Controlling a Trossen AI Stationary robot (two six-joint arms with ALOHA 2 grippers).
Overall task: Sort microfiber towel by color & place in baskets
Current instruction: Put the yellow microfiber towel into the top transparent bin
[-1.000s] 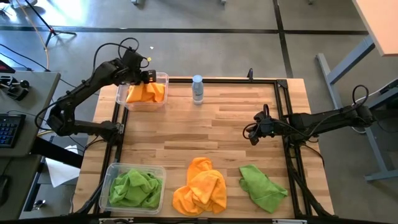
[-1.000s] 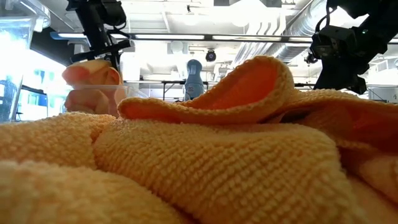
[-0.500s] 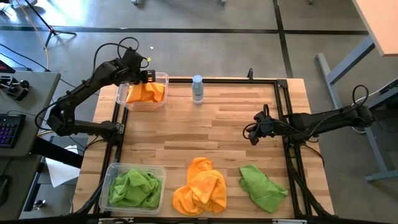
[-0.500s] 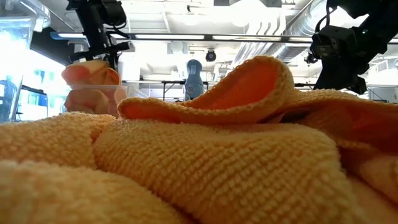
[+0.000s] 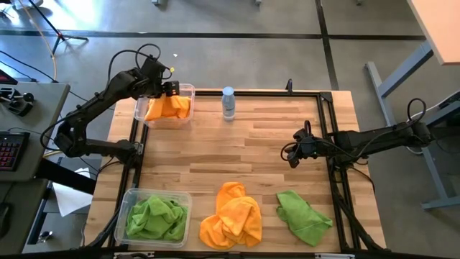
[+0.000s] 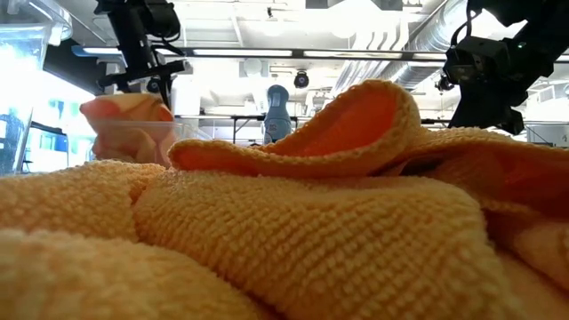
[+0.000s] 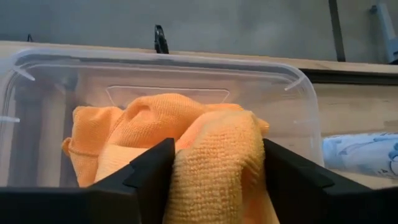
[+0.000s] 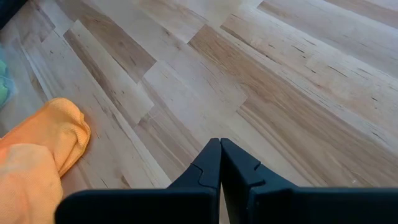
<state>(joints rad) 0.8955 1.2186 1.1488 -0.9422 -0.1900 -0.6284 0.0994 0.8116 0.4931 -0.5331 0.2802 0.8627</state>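
My left gripper (image 5: 170, 88) is over the far-left clear basket (image 5: 188, 89), opening around an orange towel (image 5: 167, 107) that lies in it with other orange cloth. Another clear basket (image 5: 130, 197) at the near-left corner holds green towels (image 5: 155, 219). On the table near the front edge are a heap of orange towels (image 5: 231, 216) and one green towel (image 5: 303, 216). My right gripper (image 5: 291, 153) is shut and touches nothing, hovering right of the table's middle; its wrist view shows bare wood under it (image 8: 219, 149). My left gripper is opening around a bunched fold of the orange towel (image 7: 214, 152) between its two fingers (image 7: 152, 174), coming from above. The cloth fills the gap between them and bulges out past the fingertips. Its lower part rests on the orange cloth in the basket (image 7: 99, 134).
A small clear water bottle (image 5: 228, 103) stands at the far edge, right of the orange basket. The middle of the wooden table (image 5: 237, 155) is bare. The low view is mostly filled by the orange heap (image 6: 284, 231). A black frame (image 5: 327, 129) runs along the table's sides.
In the low view the orange cloth under my left gripper has sunk a little and its top has flattened. My right arm has kept still.
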